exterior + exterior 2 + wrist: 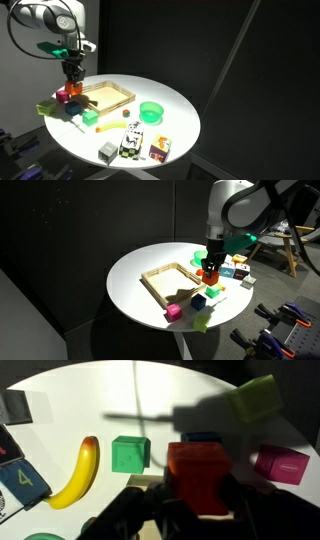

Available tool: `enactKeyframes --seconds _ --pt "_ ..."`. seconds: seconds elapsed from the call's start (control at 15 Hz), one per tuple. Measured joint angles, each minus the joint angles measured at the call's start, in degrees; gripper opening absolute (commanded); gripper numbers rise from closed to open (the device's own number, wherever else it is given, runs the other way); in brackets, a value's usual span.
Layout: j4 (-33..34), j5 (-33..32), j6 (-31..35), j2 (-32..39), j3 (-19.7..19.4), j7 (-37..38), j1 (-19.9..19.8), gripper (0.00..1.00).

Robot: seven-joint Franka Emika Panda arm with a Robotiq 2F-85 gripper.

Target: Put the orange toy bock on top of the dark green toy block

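Observation:
My gripper (200, 510) is shut on the orange block (200, 475), which fills the lower middle of the wrist view. In both exterior views the gripper (72, 75) (213, 264) holds the orange block (211, 276) well above the table beside the wooden tray. A dark block (200, 437) shows just beyond the orange one, mostly hidden by it. It also shows in an exterior view (199, 302), a little apart from the held block. Its colour reads dark blue.
Around the blocks lie a bright green block (130, 454), a magenta block (282, 463), a yellow-green block (255, 400) and a banana (78, 475). A wooden tray (105, 96), a green bowl (151, 111) and small boxes (130, 146) share the round white table (180, 125).

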Motion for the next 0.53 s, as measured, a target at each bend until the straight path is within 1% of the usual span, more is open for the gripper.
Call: enactKeyframes --seconds 0.27,0.53 --pt "-3.3 1.0 0.5 -4.6 -0.9 0.2 -1.9 0.22" --pt "-6.8 1.0 4.2 -7.2 -1.9 0.2 -4.3 0.22"
